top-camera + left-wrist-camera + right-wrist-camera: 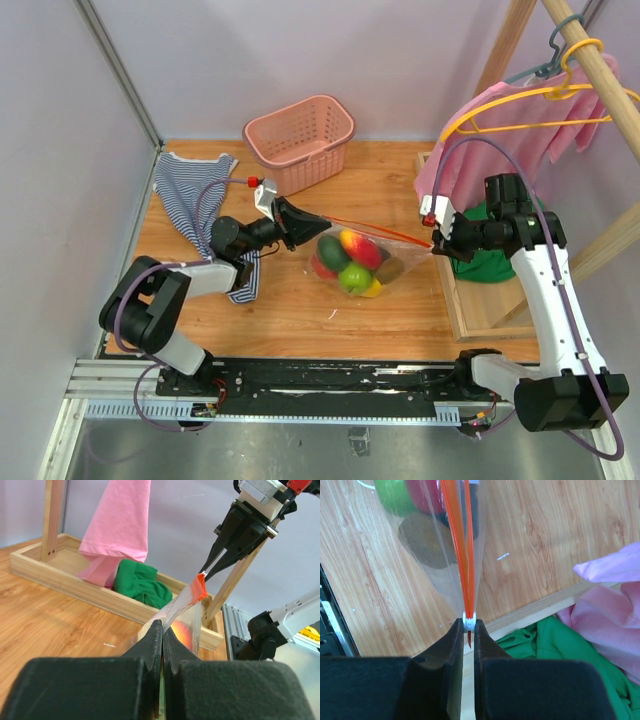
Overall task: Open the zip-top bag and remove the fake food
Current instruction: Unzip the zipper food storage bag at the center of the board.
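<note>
Two end effectors hold the zip-top bag stretched between them over the middle of the bench. The left end effector is pressed together on the bag's top edge at one end, and the right end effector is pinching the other end. There the orange zip strip runs down to a small white piece caught between its fingers. The strip is taut and looks open, parted into two orange strands with a gap between them. The fake food hangs in the sagging belly of the bag: red, green, yellow and darker pieces bunched together. Whether the belly rests on the bench I cannot tell. The film should handle as thin, soft and slippery, creasing wherever it is pulled. The fruit is probably light, hollow plastic, yet it is enough to swing the bag and drag the film down. The strip is the stiffest part and the safest hold; the white piece, if it is a slider, is the place to pull from. Pinching the bare film risks it slipping out. No brand, label text or other writing can be read in any view. A pink basket sits at the back of the bench, well apart from the bag.
</note>
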